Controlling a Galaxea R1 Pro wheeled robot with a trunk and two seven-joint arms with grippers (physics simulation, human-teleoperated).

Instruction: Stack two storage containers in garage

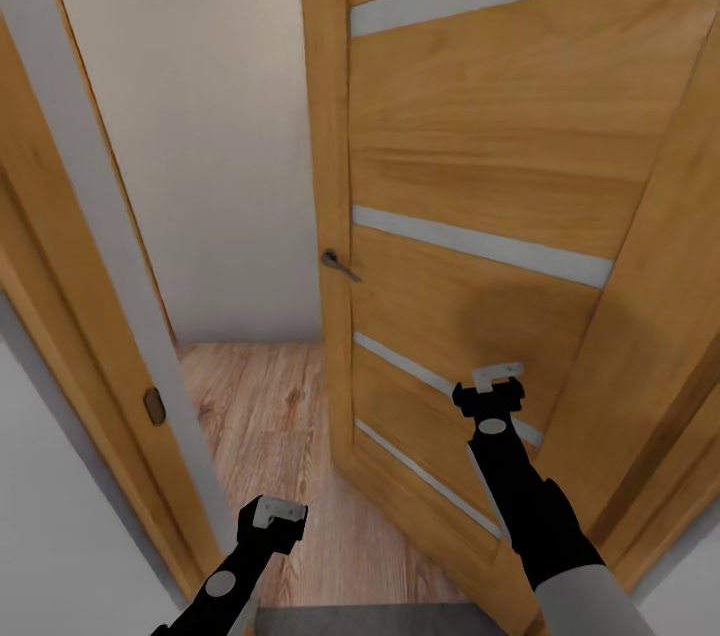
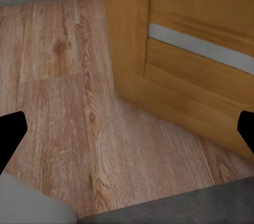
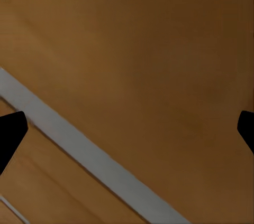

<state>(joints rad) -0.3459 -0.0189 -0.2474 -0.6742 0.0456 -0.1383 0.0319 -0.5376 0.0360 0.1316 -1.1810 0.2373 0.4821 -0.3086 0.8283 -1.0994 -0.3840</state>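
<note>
A wooden door (image 1: 480, 216) with pale grey strips filled the head view from 12 to 4 o'clock, standing ajar, its dark lever handle (image 1: 339, 263) at the centre. A wooden door frame (image 1: 90, 336) ran down the 9 o'clock side, with a small latch plate (image 1: 154, 406) set in it. Through the gap lay a light wood-plank floor (image 1: 270, 416) and a plain white wall (image 1: 200, 116) toward 11 o'clock. A dark grey strip of floor (image 1: 370, 619) showed at 6 o'clock.

The right tool (image 1: 497, 378) hovered close before the door's lower panel at 5 o'clock; its fingertips (image 3: 10, 131) sat wide apart in the wrist view, holding nothing. The left tool (image 1: 277, 512) hung over the planks at 7 o'clock, fingertips (image 2: 10, 134) likewise spread wide and empty. The containers were not in sight at that moment.
</note>
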